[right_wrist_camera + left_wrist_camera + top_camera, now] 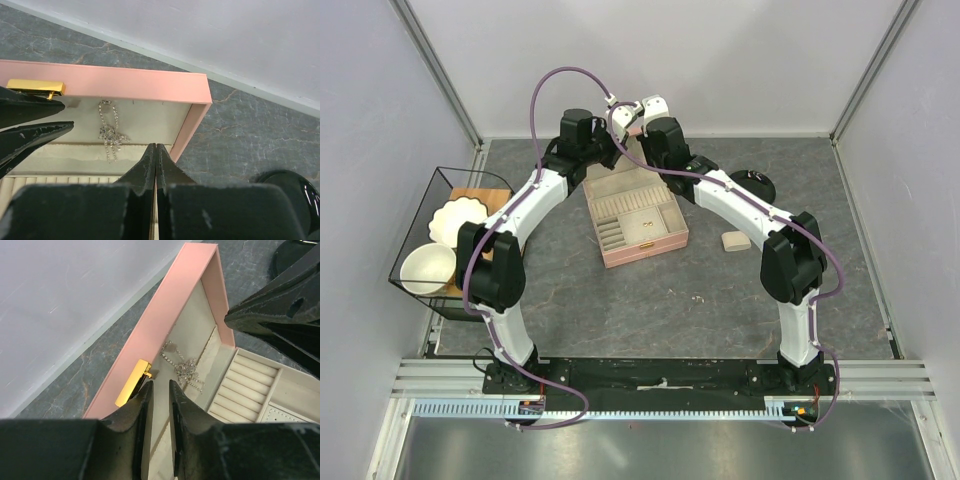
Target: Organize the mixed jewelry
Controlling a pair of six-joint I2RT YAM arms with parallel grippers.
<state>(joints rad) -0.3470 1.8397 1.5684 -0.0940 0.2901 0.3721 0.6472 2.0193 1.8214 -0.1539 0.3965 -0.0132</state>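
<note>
A pink jewelry box (646, 250) stands open mid-table, its lid (165, 325) raised at the back. A fine silvery chain (183, 368) hangs against the cream lining inside the lid; it also shows in the right wrist view (111, 135). A gold clasp (132, 383) sits on the lid's rim. My left gripper (160, 386) is narrowly open and empty, just below the chain and beside the clasp. My right gripper (156, 146) is shut, with nothing seen in it, over the box's back right corner. Small gold pieces (645, 226) lie in the box's compartments. Another tiny piece (698, 298) lies on the table in front.
A beige pad (735, 241) lies right of the box and a round black disc (752, 185) behind it. A wire basket (418, 212) with white bowls (427, 269) stands at the left. The back wall is close behind the lid.
</note>
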